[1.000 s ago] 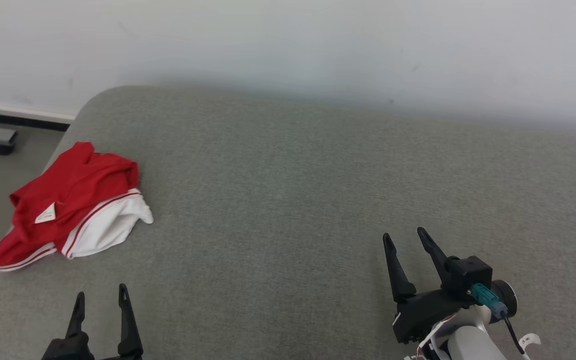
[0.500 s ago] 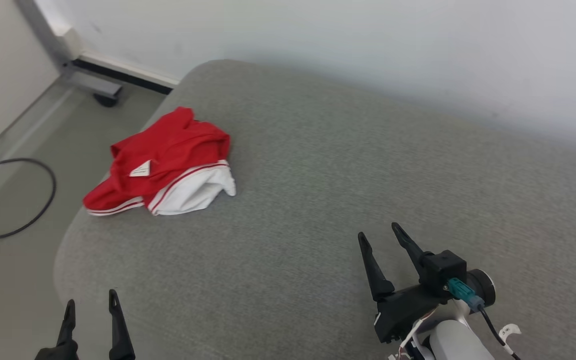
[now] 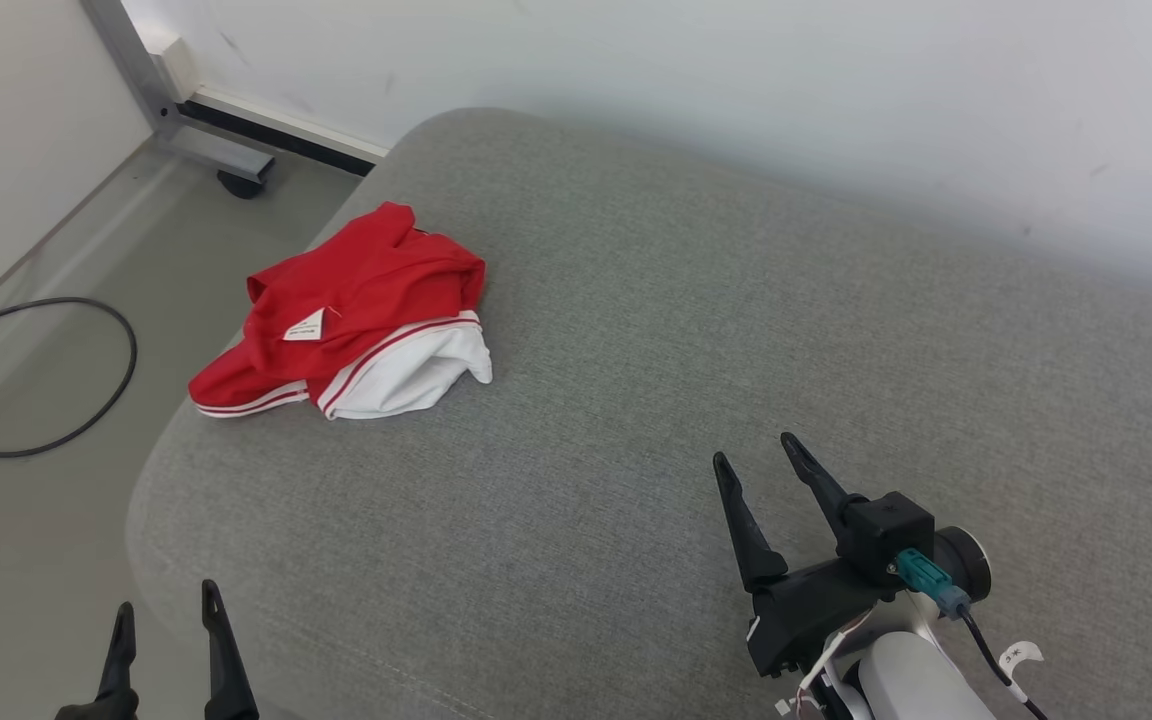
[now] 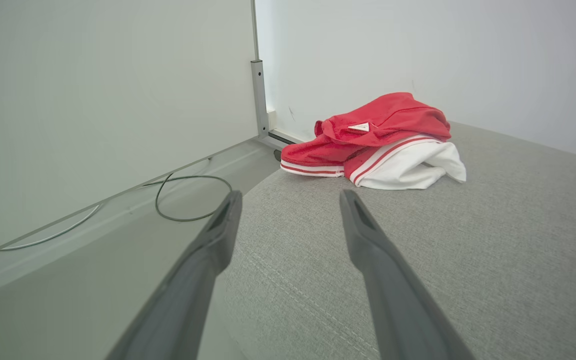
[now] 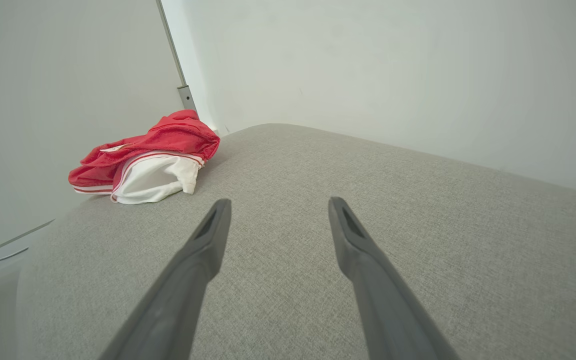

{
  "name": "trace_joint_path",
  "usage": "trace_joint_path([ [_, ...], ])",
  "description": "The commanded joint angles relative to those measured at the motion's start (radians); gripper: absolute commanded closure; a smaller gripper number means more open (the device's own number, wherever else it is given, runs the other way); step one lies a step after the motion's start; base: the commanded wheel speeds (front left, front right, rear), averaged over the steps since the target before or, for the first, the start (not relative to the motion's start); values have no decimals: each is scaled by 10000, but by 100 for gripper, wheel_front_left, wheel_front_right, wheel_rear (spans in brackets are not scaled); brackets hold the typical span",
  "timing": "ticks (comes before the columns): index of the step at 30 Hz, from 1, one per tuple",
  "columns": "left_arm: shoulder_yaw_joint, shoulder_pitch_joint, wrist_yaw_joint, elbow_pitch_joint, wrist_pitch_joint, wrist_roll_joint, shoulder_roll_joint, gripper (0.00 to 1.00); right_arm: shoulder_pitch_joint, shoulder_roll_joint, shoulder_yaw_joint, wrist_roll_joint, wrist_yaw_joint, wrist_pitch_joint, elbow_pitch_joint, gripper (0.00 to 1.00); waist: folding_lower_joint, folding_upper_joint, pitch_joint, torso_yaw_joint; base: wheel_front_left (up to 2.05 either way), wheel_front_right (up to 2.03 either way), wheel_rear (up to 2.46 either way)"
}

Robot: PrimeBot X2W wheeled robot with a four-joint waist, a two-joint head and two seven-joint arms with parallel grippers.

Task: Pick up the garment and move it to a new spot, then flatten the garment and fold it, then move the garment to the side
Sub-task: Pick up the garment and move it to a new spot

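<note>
The left gripper [image 3: 165, 597] sits at the near left corner of the grey cushion [image 3: 636, 400]. Its two dark fingers are spread fully apart with nothing between them. In the left wrist view one finger lies over the floor [image 4: 118, 240] and the other over the cushion edge. The right gripper [image 3: 753, 448] hovers above the near right part of the cushion, jaws likewise fully apart and empty, fingers pointing away from the robot. The garment [image 3: 356, 310] lies crumpled on the far left part of the cushion, close to its left edge and well apart from both grippers. It is red with white panels and red-and-white striped trim, and a small white label [image 3: 306, 325] faces up. A black cable [image 3: 134, 352] loops across the floor left of the cushion. Further back, a metal frame on a caster [image 3: 239, 183] stands against the white wall [image 3: 736, 100].
</note>
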Motion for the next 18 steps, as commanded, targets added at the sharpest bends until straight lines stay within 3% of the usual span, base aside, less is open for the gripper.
trace_joint_path([
  [1,25,-51,-46,34,-28,-56,-4,0,58,9,-21,-100,-25,-36,-12,0,0,0,83,-108,0,0,0],
  [11,183,-804,-348,388,-28,21,9,0,-273,-153,-26,-292,-25,-36,-262,0,0,0,687,-659,0,0,0],
  [18,387,-2695,-1000,1563,-27,-10,712,0,-611,-610,46,-375,-25,-36,-629,0,0,0,1592,-1450,0,0,0],
])
